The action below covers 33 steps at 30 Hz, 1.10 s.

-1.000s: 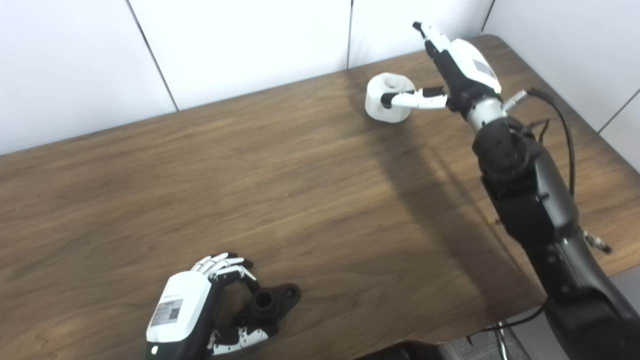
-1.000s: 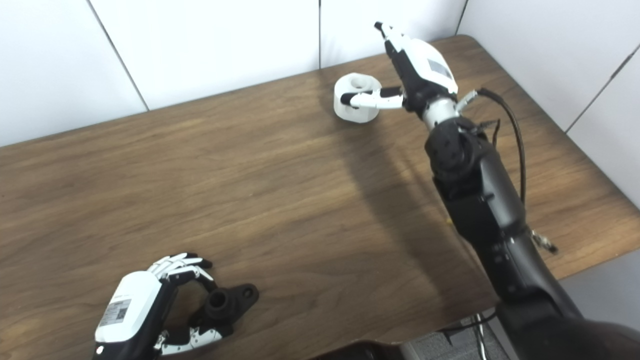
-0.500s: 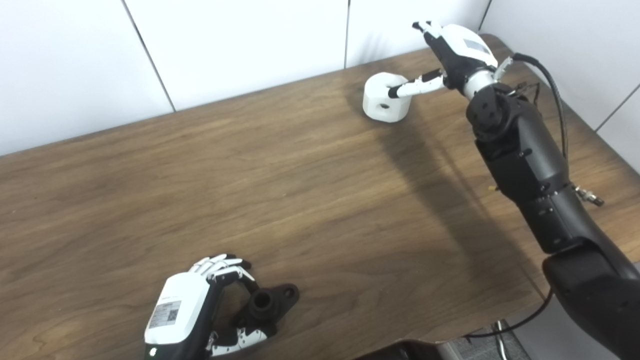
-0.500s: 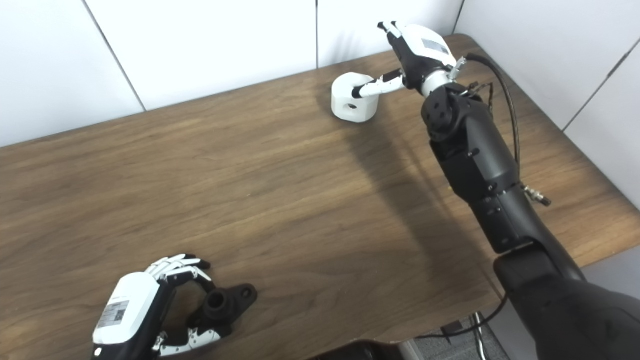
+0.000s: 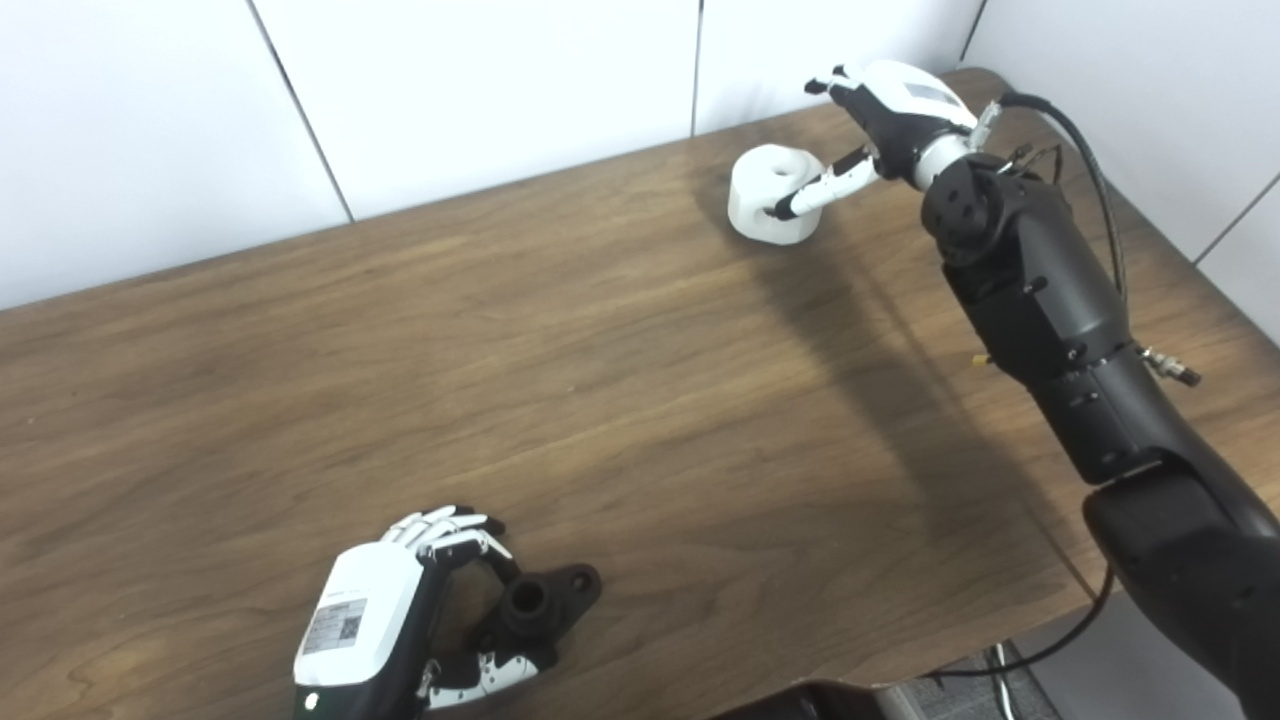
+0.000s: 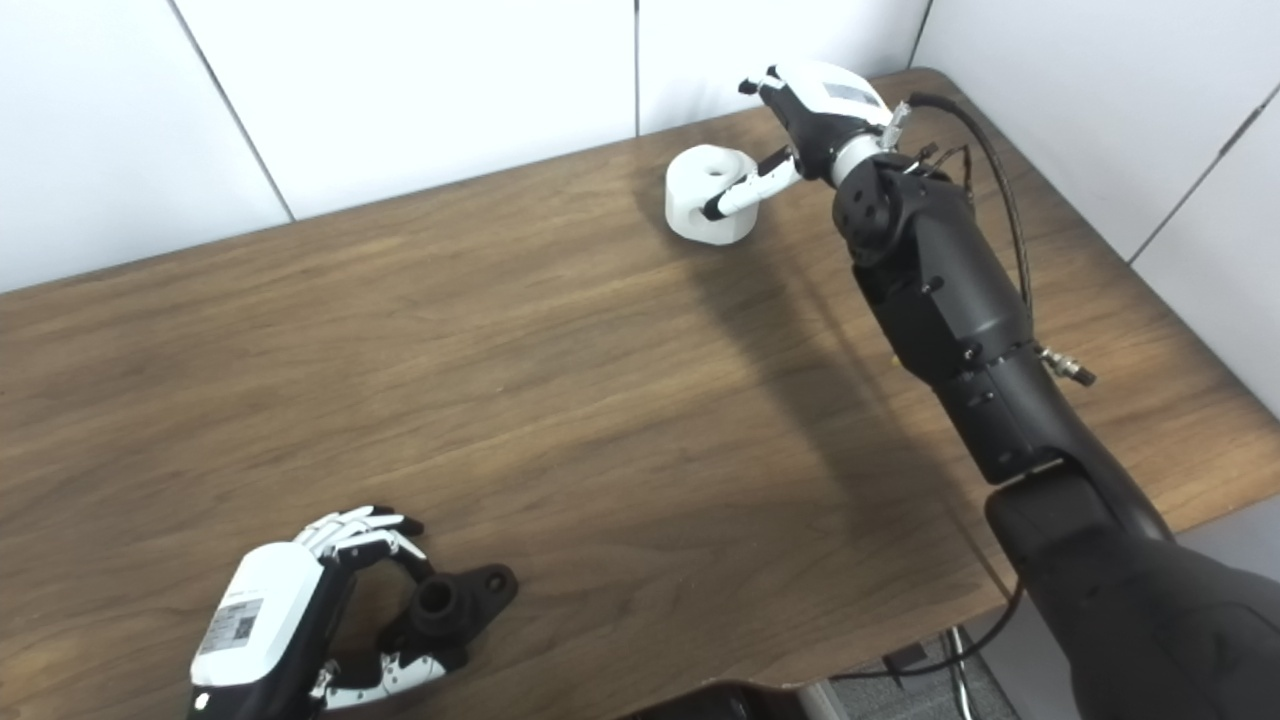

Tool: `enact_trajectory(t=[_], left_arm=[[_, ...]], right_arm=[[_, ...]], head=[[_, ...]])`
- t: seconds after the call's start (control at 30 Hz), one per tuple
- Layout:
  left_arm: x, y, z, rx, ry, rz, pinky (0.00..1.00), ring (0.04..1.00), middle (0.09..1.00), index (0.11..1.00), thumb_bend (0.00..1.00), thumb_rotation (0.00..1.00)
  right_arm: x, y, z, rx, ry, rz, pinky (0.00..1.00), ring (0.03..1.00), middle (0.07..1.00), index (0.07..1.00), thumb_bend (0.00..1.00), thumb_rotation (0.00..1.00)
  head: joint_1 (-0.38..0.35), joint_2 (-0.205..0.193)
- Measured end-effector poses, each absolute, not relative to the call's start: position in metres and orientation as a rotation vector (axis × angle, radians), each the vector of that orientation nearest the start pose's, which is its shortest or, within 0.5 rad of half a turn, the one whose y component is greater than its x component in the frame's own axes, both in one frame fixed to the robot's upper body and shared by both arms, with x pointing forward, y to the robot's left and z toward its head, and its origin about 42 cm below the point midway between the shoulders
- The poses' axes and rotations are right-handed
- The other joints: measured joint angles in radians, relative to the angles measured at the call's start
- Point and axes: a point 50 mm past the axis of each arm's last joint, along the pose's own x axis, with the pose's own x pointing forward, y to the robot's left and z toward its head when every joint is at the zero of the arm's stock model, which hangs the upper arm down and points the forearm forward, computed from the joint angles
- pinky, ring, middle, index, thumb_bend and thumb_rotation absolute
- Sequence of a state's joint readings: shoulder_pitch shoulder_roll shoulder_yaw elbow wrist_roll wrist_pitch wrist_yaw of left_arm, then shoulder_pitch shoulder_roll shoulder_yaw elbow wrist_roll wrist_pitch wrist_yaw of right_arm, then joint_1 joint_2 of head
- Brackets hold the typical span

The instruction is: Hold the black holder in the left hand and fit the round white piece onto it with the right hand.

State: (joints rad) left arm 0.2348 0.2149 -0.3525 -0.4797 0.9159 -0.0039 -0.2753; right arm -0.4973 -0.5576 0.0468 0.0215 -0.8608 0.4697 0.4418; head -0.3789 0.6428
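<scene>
Left hand (image 5: 385, 620): your fingers curl around the black holder (image 5: 535, 605), near surface (image 5: 600, 400) edge.
Right hand (image 5: 885, 110): far corner, spread wide, thumb touching the round white piece (image 5: 770, 195), gripping nothing.

The bench (image 5: 620, 400) is dark brown wood-grain with a smooth, low-sheen surface that catches a pale glare near its middle. By the right robot hand (image 5: 885, 110), the round white piece (image 5: 772, 195) looks like matt white plastic. Beside the left robot hand (image 5: 400, 610), the black holder (image 5: 540, 605) looks like matt black plastic. Both robot hands have glossy white shells over black parts. The wall panels (image 5: 480, 90) behind are smooth white.
</scene>
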Motion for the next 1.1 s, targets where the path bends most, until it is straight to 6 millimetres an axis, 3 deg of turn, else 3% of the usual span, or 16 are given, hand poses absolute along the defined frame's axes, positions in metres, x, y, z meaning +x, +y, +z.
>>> enact_trajectory(t=[0.33, 1.1], left_arm=[[0.184, 0.170, 0.151, 1.049, -0.220, -0.474, 0.86, 0.838, 0.756, 0.487, 0.52, 0.04], [0.182, 0.167, 0.151, 1.048, -0.206, -0.473, 0.86, 0.847, 0.762, 0.488, 0.52, 0.05]], right_arm=[[0.424, -0.340, 0.264, -1.277, 0.216, -0.064, 0.93, 1.000, 0.969, 0.880, 0.88, 0.40], [0.429, -0.340, 0.249, -1.271, 0.225, -0.081, 0.91, 0.988, 0.935, 0.764, 0.81, 0.37]], head=[[0.005, 0.006], [0.009, 0.008]])
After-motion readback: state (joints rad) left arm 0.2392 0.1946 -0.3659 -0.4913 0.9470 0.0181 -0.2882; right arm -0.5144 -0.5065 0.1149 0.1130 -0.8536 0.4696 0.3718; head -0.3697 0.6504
